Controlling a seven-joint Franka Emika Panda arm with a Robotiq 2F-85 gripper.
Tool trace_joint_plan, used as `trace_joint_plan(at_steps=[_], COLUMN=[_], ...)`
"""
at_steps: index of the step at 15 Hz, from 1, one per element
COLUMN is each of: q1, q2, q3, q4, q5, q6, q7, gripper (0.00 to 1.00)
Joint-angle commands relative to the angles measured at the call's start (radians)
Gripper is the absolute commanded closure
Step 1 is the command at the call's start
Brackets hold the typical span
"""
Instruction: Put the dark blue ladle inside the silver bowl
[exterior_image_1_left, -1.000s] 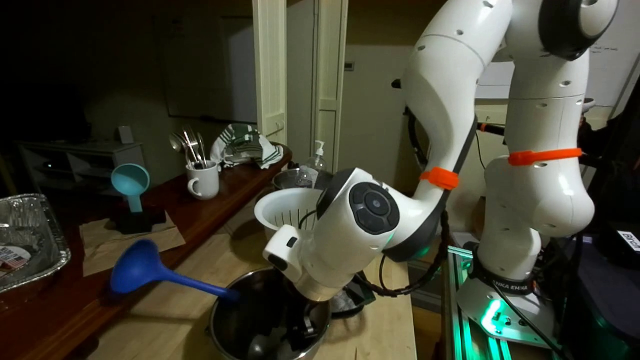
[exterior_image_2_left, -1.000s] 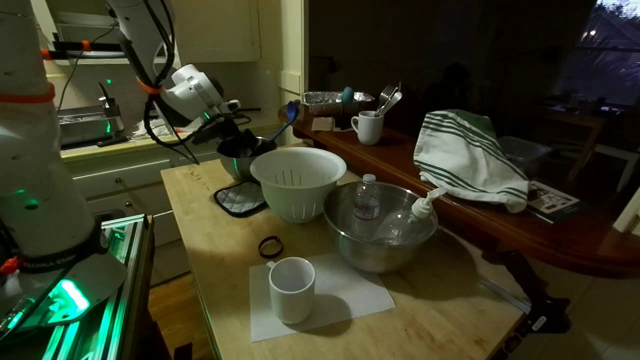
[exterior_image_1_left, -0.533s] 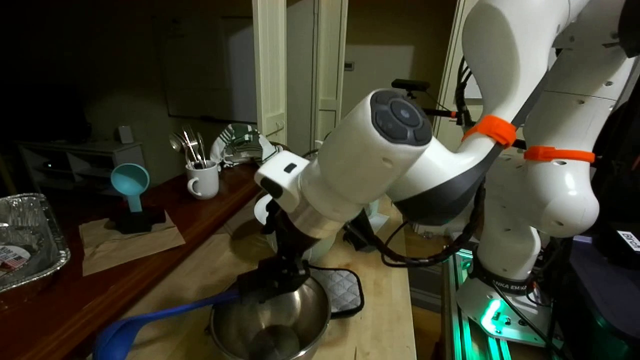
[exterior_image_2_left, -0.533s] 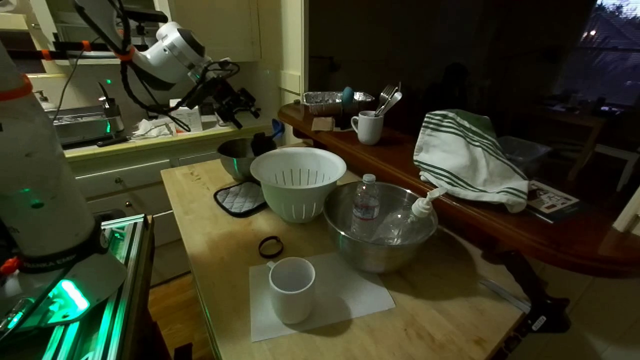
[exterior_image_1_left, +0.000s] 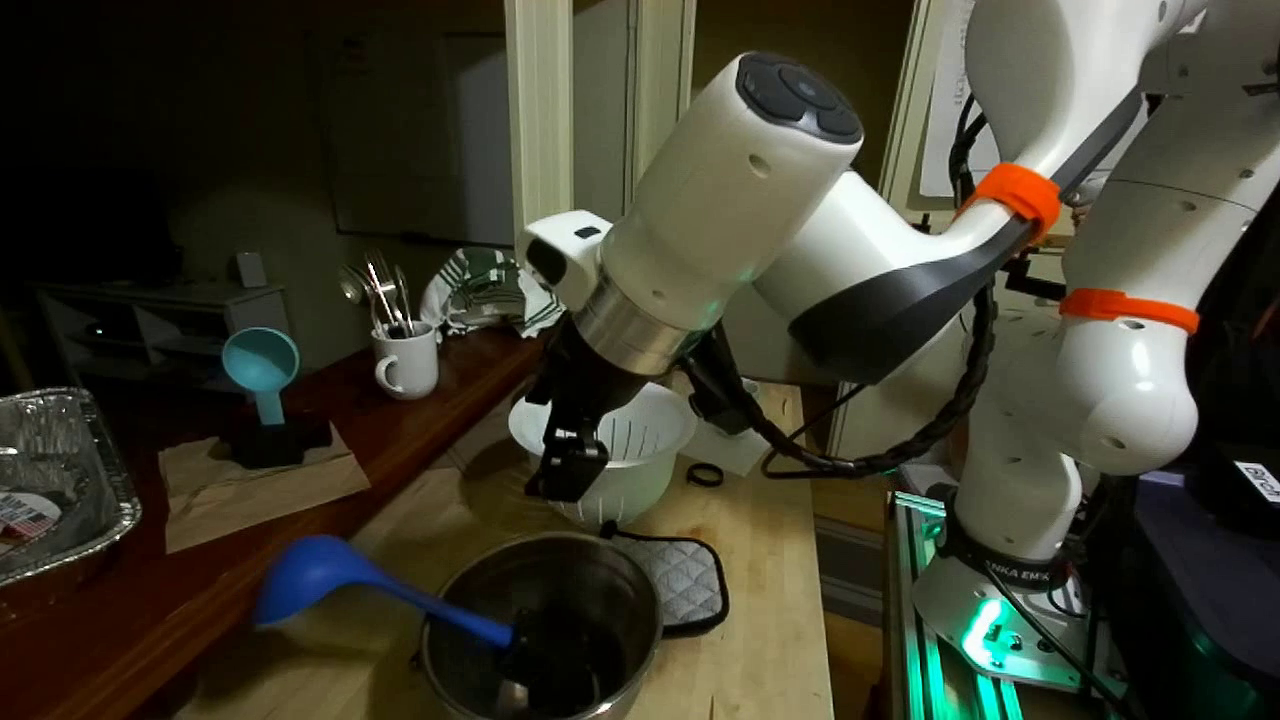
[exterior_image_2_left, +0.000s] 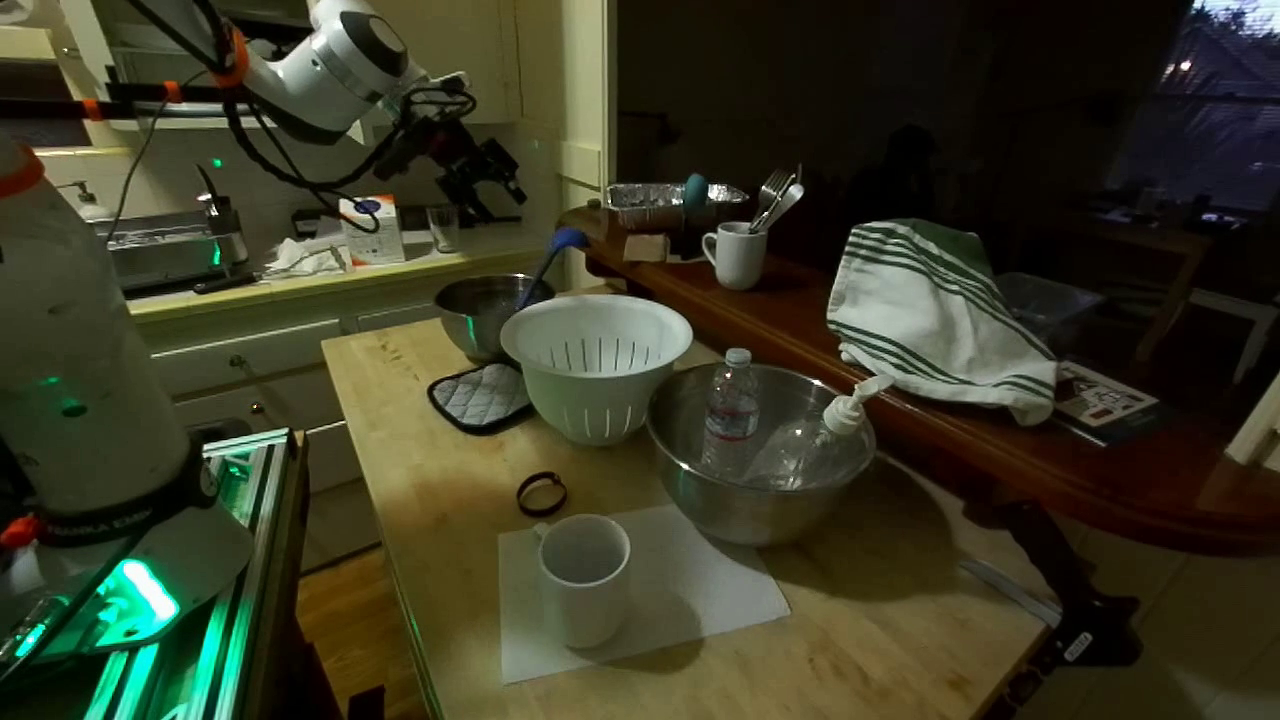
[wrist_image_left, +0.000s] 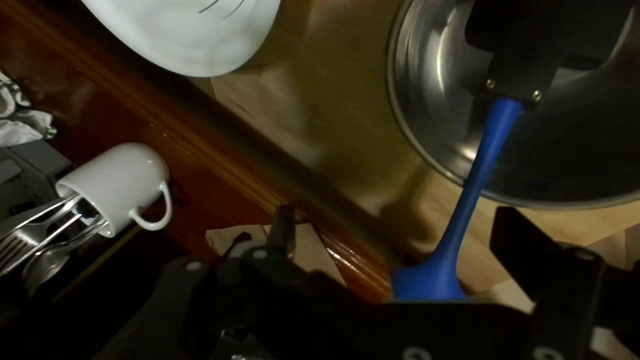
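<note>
A blue ladle (exterior_image_1_left: 355, 570) slants out of a silver bowl (exterior_image_1_left: 625, 600)

From left in an exterior view, we see a foil tray (exterior_image_1_left: 110, 455) on a dark red-brown ledge (exterior_image_1_left: 480, 370), then a teal scoop (exterior_image_1_left: 260, 358) upright on a black stand (exterior_image_1_left: 265, 446) over brown paper (exterior_image_1_left: 210, 510). To its right, the blue ladle has its cup outside the silver bowl, which stands on the pale wooden bench (exterior_image_1_left: 770, 620); its handle runs over the rim to a black block (wrist_image_left: 525, 62) down inside. Whether handle and rim touch, we cannot tell. Behind, a white mug (exterior_image_1_left: 415, 362) of cutlery (exterior_image_1_left: 386, 302) and a green-striped towel (exterior_image_1_left: 490, 290) sit on the ledge. Next comes the claw (wrist_image_left: 394, 217), in the air higher than the bowl and apart from the ladle; our wrist view shows its fingers (wrist_image_left: 522, 245) spread wide. Beyond it stands a white colander (exterior_image_1_left: 635, 488), with a quilted pot holder (exterior_image_1_left: 685, 580) and a black ring (exterior_image_1_left: 705, 474) farther right on the bench, then the white robot arm (exterior_image_1_left: 860, 240) on its green-lit base (exterior_image_1_left: 1050, 625).
</note>
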Motion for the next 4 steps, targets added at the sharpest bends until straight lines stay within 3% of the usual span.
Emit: trace_joint_plan(at_steps=[1, 2, 3, 4], q1=[-0.026, -0.038, -0.044, -0.053], q2=[-0.150, -0.192, -0.096, -0.130], q3=[0.003, 0.009, 0.020, 0.021], q4=[-0.062, -0.068, -0.018, -0.027], q5=[0.065, 0.059, 0.040, 0.043], q6=[-0.014, -0.020, 0.003, 0.004], q7=[0.103, 0.129, 0.074, 0.091], gripper=[0.00, 0.00, 0.00, 0.00])
